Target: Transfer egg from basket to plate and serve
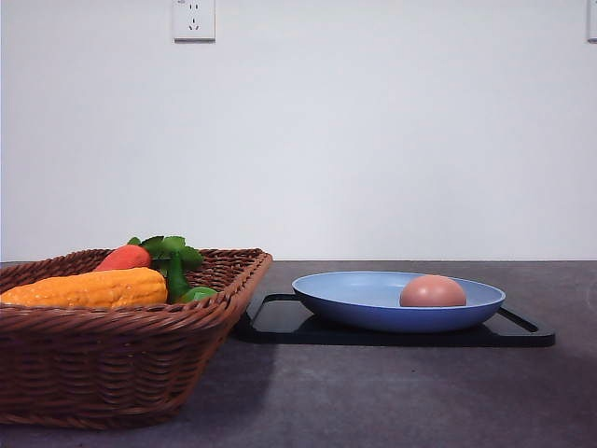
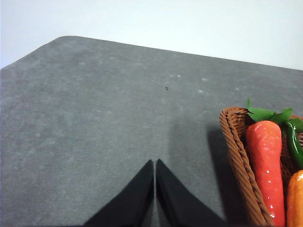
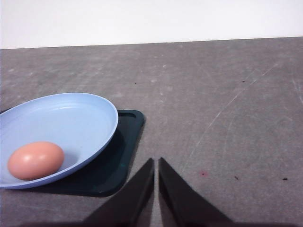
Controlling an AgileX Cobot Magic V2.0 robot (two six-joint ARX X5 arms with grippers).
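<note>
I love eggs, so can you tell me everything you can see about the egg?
The egg is small, smooth and pinkish-brown, a plain oval with no marks, and it looks whole. It lies on its side inside the light blue plate, toward the plate's right side in the front view, touching only the plate. The plate sits on a black tray. Nothing holds the egg; the right gripper is off to the side over the table, jaws shut.
</note>
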